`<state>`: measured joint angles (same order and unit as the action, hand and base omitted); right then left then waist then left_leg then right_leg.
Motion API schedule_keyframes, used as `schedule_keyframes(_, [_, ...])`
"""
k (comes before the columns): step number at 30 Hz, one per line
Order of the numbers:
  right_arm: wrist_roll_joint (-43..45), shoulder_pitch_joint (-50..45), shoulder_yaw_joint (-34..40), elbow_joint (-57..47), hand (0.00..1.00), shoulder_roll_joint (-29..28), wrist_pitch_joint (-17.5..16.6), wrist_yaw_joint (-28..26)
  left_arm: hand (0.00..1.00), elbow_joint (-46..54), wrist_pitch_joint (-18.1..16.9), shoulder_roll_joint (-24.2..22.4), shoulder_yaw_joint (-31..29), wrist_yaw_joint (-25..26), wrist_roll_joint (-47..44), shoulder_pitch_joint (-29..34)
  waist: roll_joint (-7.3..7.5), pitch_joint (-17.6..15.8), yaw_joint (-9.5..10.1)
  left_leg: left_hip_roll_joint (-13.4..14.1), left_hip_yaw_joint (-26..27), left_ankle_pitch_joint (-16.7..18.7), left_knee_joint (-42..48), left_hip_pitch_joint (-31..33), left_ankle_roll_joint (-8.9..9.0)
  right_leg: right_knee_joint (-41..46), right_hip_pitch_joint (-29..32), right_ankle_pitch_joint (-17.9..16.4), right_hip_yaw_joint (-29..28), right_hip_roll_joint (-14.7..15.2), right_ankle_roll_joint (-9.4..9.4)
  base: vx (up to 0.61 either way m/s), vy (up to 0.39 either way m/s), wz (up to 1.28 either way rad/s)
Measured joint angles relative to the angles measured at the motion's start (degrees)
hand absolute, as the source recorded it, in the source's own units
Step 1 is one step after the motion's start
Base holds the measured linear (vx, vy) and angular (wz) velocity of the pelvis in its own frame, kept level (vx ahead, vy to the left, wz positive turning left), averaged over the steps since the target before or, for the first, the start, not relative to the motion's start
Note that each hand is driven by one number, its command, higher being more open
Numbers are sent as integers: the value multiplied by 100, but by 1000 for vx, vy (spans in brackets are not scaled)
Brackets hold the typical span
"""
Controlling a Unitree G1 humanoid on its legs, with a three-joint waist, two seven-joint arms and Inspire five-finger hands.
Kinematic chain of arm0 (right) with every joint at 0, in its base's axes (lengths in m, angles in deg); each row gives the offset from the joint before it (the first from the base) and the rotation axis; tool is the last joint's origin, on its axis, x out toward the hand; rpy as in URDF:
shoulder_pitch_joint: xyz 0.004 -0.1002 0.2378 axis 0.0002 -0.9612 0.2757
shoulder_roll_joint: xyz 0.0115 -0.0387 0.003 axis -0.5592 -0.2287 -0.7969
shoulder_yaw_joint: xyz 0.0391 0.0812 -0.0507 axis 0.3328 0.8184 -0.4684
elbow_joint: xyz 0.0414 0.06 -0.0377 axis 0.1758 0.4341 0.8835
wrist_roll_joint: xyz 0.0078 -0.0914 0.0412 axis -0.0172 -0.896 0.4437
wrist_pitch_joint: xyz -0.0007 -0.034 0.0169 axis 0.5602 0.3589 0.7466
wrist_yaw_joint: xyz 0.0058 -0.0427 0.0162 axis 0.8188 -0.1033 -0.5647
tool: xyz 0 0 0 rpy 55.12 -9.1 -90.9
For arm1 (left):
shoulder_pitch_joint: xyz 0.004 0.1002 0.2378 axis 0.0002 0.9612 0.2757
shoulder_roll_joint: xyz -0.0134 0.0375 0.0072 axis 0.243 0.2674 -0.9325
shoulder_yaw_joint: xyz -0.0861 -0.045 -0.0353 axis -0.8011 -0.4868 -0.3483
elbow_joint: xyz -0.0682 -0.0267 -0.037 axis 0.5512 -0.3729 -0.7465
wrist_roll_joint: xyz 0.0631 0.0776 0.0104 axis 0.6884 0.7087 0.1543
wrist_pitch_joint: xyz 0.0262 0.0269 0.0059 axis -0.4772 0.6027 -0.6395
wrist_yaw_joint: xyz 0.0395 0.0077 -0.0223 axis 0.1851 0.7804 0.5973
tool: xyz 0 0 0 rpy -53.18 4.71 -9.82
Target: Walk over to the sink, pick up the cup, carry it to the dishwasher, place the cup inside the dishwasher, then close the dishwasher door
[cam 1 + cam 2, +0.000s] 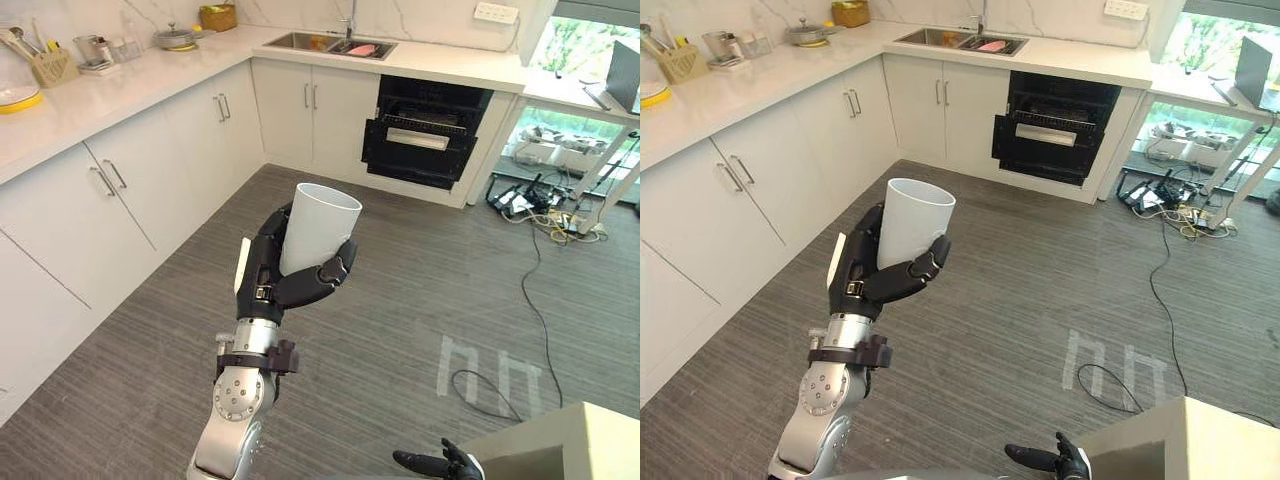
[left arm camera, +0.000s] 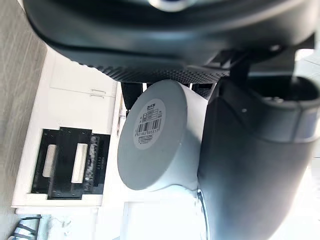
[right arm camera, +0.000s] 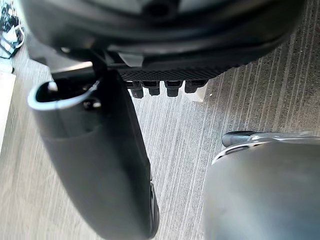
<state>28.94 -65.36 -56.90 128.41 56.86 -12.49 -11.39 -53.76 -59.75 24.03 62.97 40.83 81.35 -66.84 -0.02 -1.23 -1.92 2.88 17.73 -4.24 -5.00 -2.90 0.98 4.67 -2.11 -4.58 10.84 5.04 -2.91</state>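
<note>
The left hand (image 1: 268,272) clamps fingers and thumb round an upright white cup (image 1: 320,225); the right hand (image 1: 445,465) hangs with fingers loosely apart, empty. The carrying step appears under way. Next comes walking until the open dishwasher (image 1: 425,135), far beyond the fingertips, is within reach.

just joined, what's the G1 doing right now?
The left hand is curled round a white cup and holds it upright over the kitchen floor. The dishwasher stands open across the room, under the counter beside the sink, so the cup is not yet loaded. The right hand hangs idle, low.
</note>
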Motion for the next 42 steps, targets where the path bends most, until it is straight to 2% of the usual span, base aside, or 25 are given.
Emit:
schedule_keyframes(3, [15,73,-3,-1,100,-6,2,56,0,-299,18,3,-11,-14,-43,65,-8,-6,97,1,-20,-2,0,60,3,-139,-4,66,31,-16,3,2,4,4])
schedule_keyframes(10, [32,502,0,-32,100,-14,21,254,0,-637,188,96,-409,-76,-223,238,-8,-69,116,3,38,10,5,191,-1,-413,45,219,-50,-38,-12,16,0,-6])
schedule_keyframes(12, [26,584,1,-54,100,-12,21,283,0,-613,187,70,-455,-65,-276,228,-4,-71,122,5,99,60,29,206,-8,-388,90,219,-114,-29,-13,7,15,-21])
schedule_keyframes(14, [-2,664,5,-58,100,-7,22,317,0,-538,187,48,-436,-65,-319,230,12,-93,158,28,230,265,311,341,-17,-211,232,164,-259,27,-38,12,54,-32])
schedule_keyframes(16, [-14,632,110,-193,100,8,28,350,0,-453,188,-3,-322,-71,-323,223,54,-160,161,2,301,668,785,450,-63,588,529,-269,-385,217,-133,34,72,-17])
schedule_keyframes(18, [-20,574,122,-200,100,41,84,394,0,-343,187,-15,-149,-87,-323,201,147,-314,86,-136,282,940,1041,359,-120,1582,742,-660,-446,470,-229,18,74,11])
schedule_keyframes(20, [-22,484,115,-263,100,8,147,418,0,-285,188,11,37,-87,-319,129,182,-388,58,-185,226,1020,1075,249,-194,2580,1137,-622,-535,588,-275,75,109,18])
schedule_keyframes(21, [-24,395,96,-353,100,-87,184,414,0,-201,181,34,98,-98,-318,104,191,-490,45,-168,164,1123,1116,54,-247,3493,1498,-451,-607,629,-265,120,81,17])
schedule_keyframes(22, [-28,347,91,-383,100,-140,189,401,0,-203,175,32,135,-86,-318,104,177,-510,25,-124,133,1185,1154,3,-240,3701,1592,-486,-613,584,-217,170,75,24])
schedule_keyframes(23, [-16,274,109,-526,100,-215,204,386,0,-197,158,28,139,-77,-318,100,146,-520,-31,-22,53,1302,1258,-24,-226,3679,1736,-716,-556,467,-74,114,33,23])
schedule_keyframes(24, [-28,245,84,-625,100,-221,203,377,0,-197,150,29,137,-69,-318,82,147,-520,-53,21,14,1354,1306,-26,-220,3616,1835,-791,-535,400,-57,171,30,26])
schedule_keyframes(27, [-69,187,73,-785,100,-225,173,397,0,-198,125,28,161,-55,-320,55,185,-494,-70,54,-74,1552,1318,-139,-91,2730,2116,-781,-381,159,-65,231,-15,23])
schedule_keyframes(28, [-69,153,67,-786,100,-226,174,397,0,-198,121,24,188,-2,-321,47,247,-444,-83,-20,-140,1613,1337,-192,-9,2298,2123,-697,-388,120,-25,340,-76,36])
schedule_keyframes(29, [-69,92,59,-786,100,-228,179,395,0,-206,121,-16,206,18,-323,48,314,-383,-88,-95,-250,1766,1426,-274,72,2089,2065,-395,-453,94,170,499,-132,47])
schedule_keyframes(30, [-67,61,66,-789,100,-208,184,397,0,-231,126,-65,237,38,-324,46,236,-385,-123,-51,-345,1854,1520,-310,114,2154,2000,-272,-411,85,188,611,-154,51])
schedule_keyframes(31, [-43,13,105,-835,100,-135,210,385,0,-226,136,-192,313,53,-326,98,-12,-299,-137,144,-413,1958,1596,-366,235,2196,1854,-440,-215,-21,228,664,-172,50])
schedule_keyframes(32, [-48,17,73,-848,100,-96,213,396,0,-220,136,-291,316,48,-327,76,-100,-274,-139,313,-451,1974,1994,-293,263,2063,1613,-509,-74,-102,286,554,-153,40])
schedule_keyframes(33, [-49,22,59,-862,100,-114,213,400,0,-220,137,-339,320,45,-328,67,-98,-278,-138,409,-457,1959,2438,-172,284,1945,1434,-517,-7,-145,300,521,-203,41])
schedule_keyframes(34, [-38,-36,2,-1047,100,-149,206,397,0,-206,137,-448,305,38,-378,58,-111,-296,-121,702,-502,1788,3969,333,283,1622,948,-524,96,-258,321,386,-171,29])
schedule_keyframes(35, [-22,-88,-68,-1158,100,-158,191,400,0,-189,134,-475,300,26,-428,57,-102,-314,-66,875,-545,1648,4731,620,251,1451,675,-546,100,-304,357,372,-158,13])
schedule_keyframes(37, [8,-160,-170,-1540,100,-159,145,427,0,3,130,-576,284,6,-456,69,-92,-336,172,1337,-526,1776,6488,1439,214,872,-120,-596,-6,-440,429,416,-84,-27])
schedule_keyframes(39, [15,-106,-156,-1726,100,-144,90,441,0,256,95,-579,222,-19,-552,67,-90,-335,277,1473,-377,1971,6483,1975,200,578,-427,-599,-126,-385,425,368,13,-35])
schedule_keyframes(40, [16,-10,-148,-1727,100,-135,52,441,0,329,0,-594,163,-26,-556,62,-81,-338,304,1446,-309,2038,5949,2199,182,457,-557,-610,-158,-299,406,358,135,-34])
schedule_keyframes(41, [16,31,-146,-1731,100,-132,34,443,0,358,-9,-600,108,-34,-556,46,-70,-344,328,1343,-288,2049,5384,2323,165,406,-637,-652,-178,-193,336,378,229,-20])
schedule_keyframes(42, [13,48,-143,-1735,100,-116,0,447,0,357,-9,-595,51,-63,-554,15,-53,-355,330,1126,-323,1968,4518,2402,166,399,-732,-797,-202,-24,102,334,240,-6])
